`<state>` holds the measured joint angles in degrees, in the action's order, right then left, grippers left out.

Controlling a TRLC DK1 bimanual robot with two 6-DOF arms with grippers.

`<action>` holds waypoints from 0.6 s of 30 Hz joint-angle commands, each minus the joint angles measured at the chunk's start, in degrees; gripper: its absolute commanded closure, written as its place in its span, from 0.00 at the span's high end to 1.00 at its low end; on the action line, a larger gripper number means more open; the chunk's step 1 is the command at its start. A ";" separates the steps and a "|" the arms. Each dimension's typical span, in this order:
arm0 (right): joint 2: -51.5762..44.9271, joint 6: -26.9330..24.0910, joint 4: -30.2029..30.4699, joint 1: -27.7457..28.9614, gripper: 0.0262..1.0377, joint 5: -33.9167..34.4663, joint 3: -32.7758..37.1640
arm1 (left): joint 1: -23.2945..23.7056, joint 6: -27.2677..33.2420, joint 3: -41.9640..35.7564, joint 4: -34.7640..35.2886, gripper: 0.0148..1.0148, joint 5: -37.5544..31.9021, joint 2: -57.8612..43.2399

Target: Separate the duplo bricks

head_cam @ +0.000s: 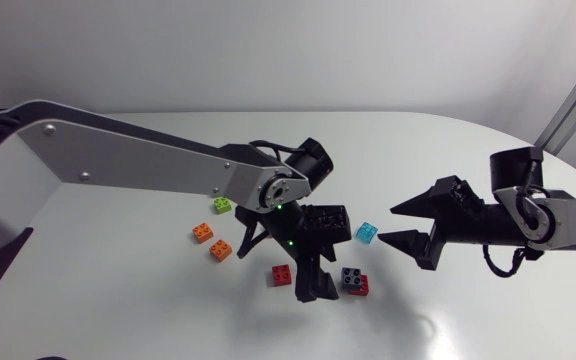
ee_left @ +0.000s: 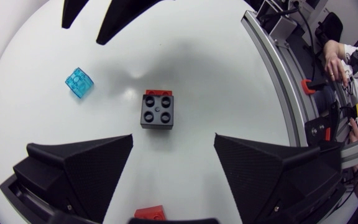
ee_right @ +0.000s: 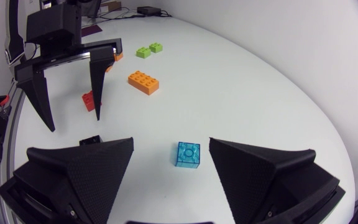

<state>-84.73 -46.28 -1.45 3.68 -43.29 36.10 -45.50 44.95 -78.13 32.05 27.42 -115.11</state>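
Black-on-red stacked duplo bricks point(ee_left: 157, 109)

The head camera sits high above the white table point(head_cam: 118, 320) and looks down on it, with both arms coming in from the sides. The left wrist camera hangs close over the table, facing almost straight down past the left gripper point(ee_left: 173, 140) onto the black-and-red brick stack point(ee_left: 157, 111). The right wrist camera sits low, looking slantwise across the table past the right gripper point(ee_right: 171, 143). All three views share the translucent blue brick point(ee_right: 189, 154), and each wrist view catches the other arm's gripper.
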 commanded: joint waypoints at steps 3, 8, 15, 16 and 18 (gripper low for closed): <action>1.94 -0.74 1.37 -0.87 0.85 -0.39 -2.17 | -2.14 -2.23 -1.76 -0.41 0.86 -2.46 -3.37; 2.99 -0.74 1.72 -1.05 0.85 -0.83 -2.87 | -3.46 -3.02 -5.28 -0.24 0.85 -5.10 -5.21; 3.43 -1.88 2.16 -0.52 0.85 -1.45 -3.58 | -4.08 -3.55 -8.18 0.03 0.85 -8.00 -7.32; 3.43 -1.97 2.16 -0.52 0.85 -1.54 -3.58 | -4.25 -3.55 -8.36 0.11 0.85 -8.08 -7.50; 3.43 -1.97 2.24 -0.43 0.85 -1.71 -3.49 | -4.43 -3.64 -8.62 0.11 0.85 -8.44 -7.67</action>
<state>-81.84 -47.35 -0.10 3.20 -44.58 33.82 -49.25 42.30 -85.10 32.12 19.22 -120.84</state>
